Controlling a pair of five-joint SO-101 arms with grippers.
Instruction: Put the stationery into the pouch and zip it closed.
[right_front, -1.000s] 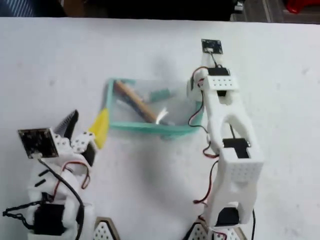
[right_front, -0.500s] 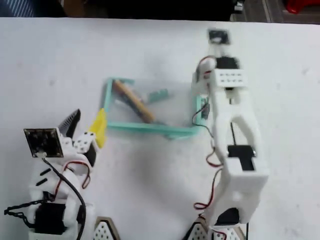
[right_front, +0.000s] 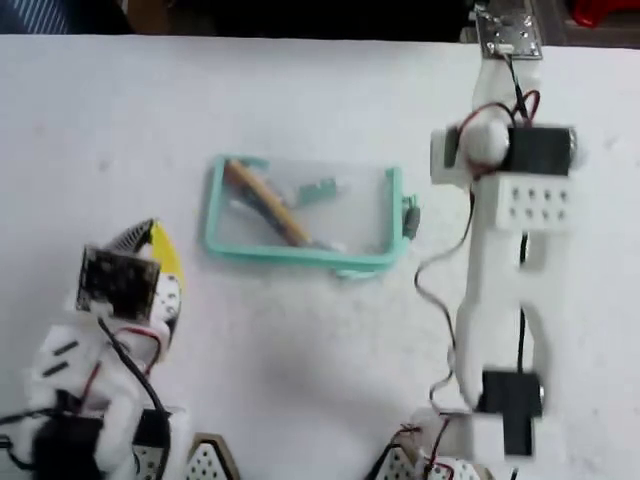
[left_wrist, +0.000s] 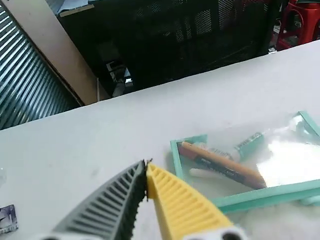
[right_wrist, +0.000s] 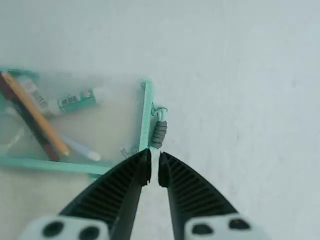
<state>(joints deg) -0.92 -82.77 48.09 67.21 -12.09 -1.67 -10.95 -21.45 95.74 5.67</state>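
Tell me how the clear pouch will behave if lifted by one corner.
Probably floppy: the pouch looks like thin clear film with a teal border, so it should sag. Likely light, holding a pencil and a few small items, which may slide toward the low end. The glossy film could be slippery; the zip pull looks the surer hold.

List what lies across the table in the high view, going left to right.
left end effector → pouch → zipper pull → right arm
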